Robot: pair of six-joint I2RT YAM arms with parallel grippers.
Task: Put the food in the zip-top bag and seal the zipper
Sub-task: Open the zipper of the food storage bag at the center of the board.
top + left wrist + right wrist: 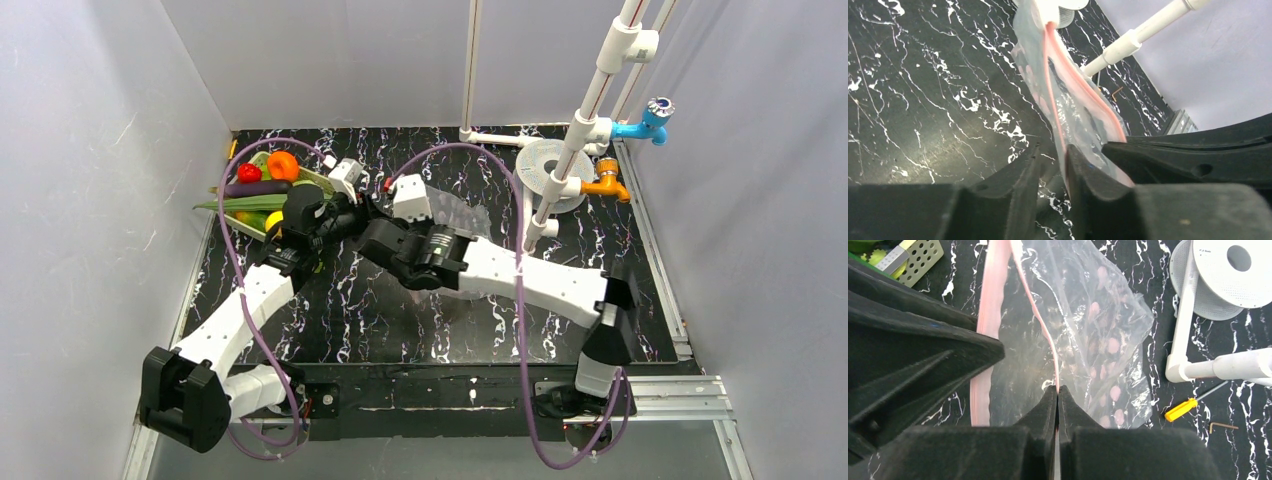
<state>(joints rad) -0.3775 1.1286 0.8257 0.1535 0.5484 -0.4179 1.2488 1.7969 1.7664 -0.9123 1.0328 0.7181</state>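
Top external: high above and behind the arm bases, tilted down and forward, far off, with the whole desk (400,320) in frame.
Left wrist: low behind the left tool (1053,162), facing along the zip-top bag (1073,110) toward the white pipe frame (1128,42) — very close.
Right wrist: above the right tool (1057,397), looking down — close.
Shared: all three show bag and desk; both wrist views show the zipper (1049,55).

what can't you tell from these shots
- Bag: top view, mostly under the right arm.
- Left hand: left wrist view, a gap shows beside the zipper; pinched or not, unclear.
- Bag's near end: right wrist view, behind the right hand.
- Food: top view, small, partly under the left arm; count unclear.
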